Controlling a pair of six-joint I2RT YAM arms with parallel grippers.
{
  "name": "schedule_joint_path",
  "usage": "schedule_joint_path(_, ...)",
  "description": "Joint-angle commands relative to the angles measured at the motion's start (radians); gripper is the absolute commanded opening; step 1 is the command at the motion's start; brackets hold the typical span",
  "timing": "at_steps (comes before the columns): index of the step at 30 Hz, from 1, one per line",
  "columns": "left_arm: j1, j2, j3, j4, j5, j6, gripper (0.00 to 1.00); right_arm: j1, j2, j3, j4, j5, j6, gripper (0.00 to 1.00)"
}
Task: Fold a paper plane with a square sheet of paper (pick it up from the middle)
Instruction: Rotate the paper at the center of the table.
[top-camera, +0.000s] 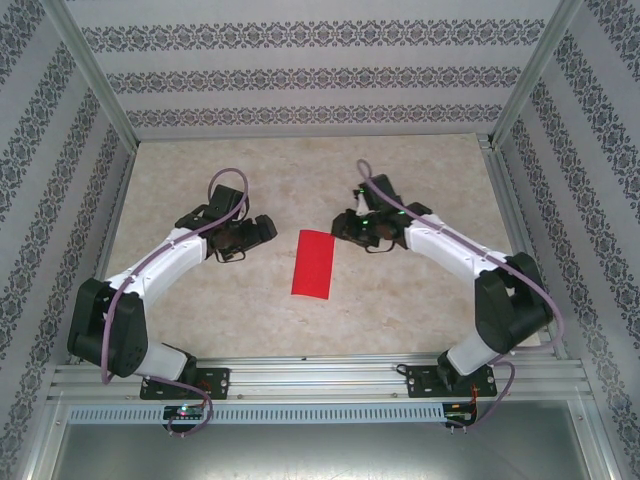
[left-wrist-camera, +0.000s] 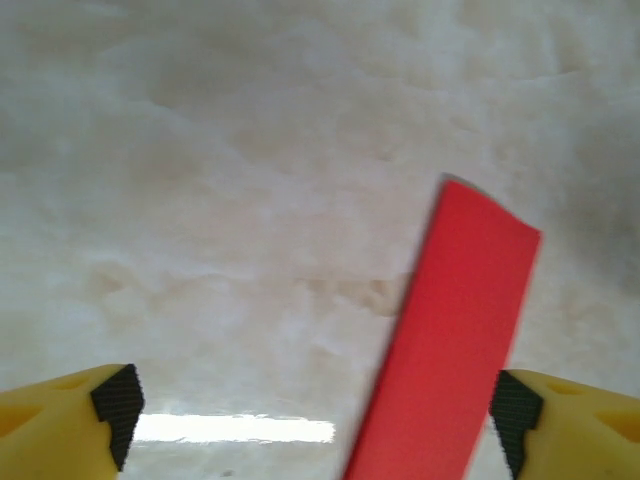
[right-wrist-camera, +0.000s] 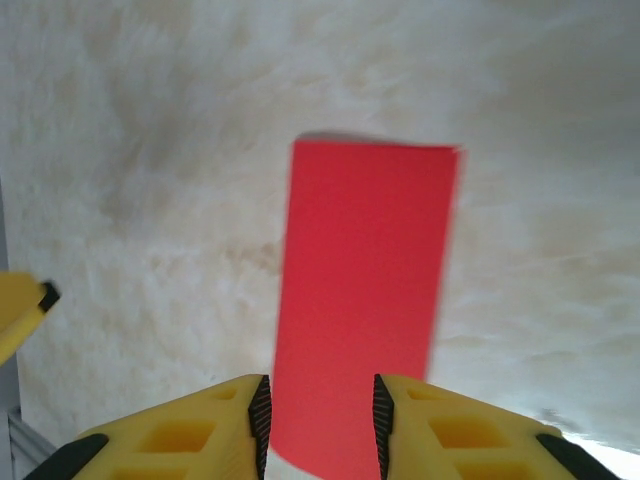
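Note:
The red sheet of paper (top-camera: 313, 263) lies flat on the marbled table as a narrow folded rectangle, between the two arms. My left gripper (top-camera: 266, 229) hovers just left of its far end, jaws spread wide, and the paper (left-wrist-camera: 450, 330) runs slantwise close to the right finger (left-wrist-camera: 515, 415). My right gripper (top-camera: 342, 228) hangs at the paper's far right corner. In the right wrist view the gripper (right-wrist-camera: 320, 415) stands open, with the red strip (right-wrist-camera: 365, 290) on the table below the gap. Nothing is held.
The beige marbled tabletop (top-camera: 200, 300) is bounded by patterned walls and an aluminium frame (top-camera: 320, 375) at the near edge. A yellow fingertip of the left gripper (right-wrist-camera: 20, 305) shows at the left edge of the right wrist view.

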Motion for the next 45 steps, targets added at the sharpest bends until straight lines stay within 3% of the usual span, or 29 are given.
schedule_joint_path(1, 0.027, -0.053, -0.021, -0.029, -0.043, -0.042, 0.99, 0.095, 0.113, 0.068, -0.037, 0.045, -0.015, 0.32)
schedule_joint_path(11, 0.047, -0.074, -0.063, -0.038, -0.050, -0.052, 1.00, 0.250, 0.386, 0.202, -0.013, 0.002, 0.002, 0.24)
schedule_joint_path(19, 0.046, -0.041, -0.060, -0.001, 0.028, -0.016, 1.00, 0.229, 0.431, 0.171, -0.143, -0.038, -0.235, 0.23)
schedule_joint_path(23, 0.043, -0.024, -0.070, 0.048, 0.111, 0.008, 0.99, 0.179, 0.398, 0.121, -0.206, -0.051, -0.401, 0.24)
schedule_joint_path(26, 0.030, -0.010, -0.084, 0.110, 0.168, 0.007, 0.98, 0.164, 0.343, 0.115, -0.214, -0.091, -0.426, 0.28)
schedule_joint_path(32, -0.036, 0.052, -0.064, 0.208, 0.244, -0.004, 0.90, 0.148, 0.131, 0.035, -0.065, -0.080, -0.194, 0.45)
schedule_joint_path(34, -0.070, 0.083, -0.051, 0.243, 0.273, -0.013, 0.85, 0.104, 0.049, -0.049, 0.008, -0.059, -0.111, 0.56)
schedule_joint_path(37, -0.124, 0.141, -0.025, 0.294, 0.304, -0.026, 0.75, 0.024, -0.036, -0.154, 0.065, -0.050, -0.043, 0.62)
schedule_joint_path(42, -0.211, 0.247, 0.042, 0.344, 0.313, -0.041, 0.51, -0.082, -0.070, -0.262, 0.103, -0.104, -0.020, 0.65)
schedule_joint_path(45, -0.245, 0.309, 0.089, 0.340, 0.299, -0.041, 0.42, -0.110, -0.069, -0.303, 0.131, -0.134, -0.008, 0.65)
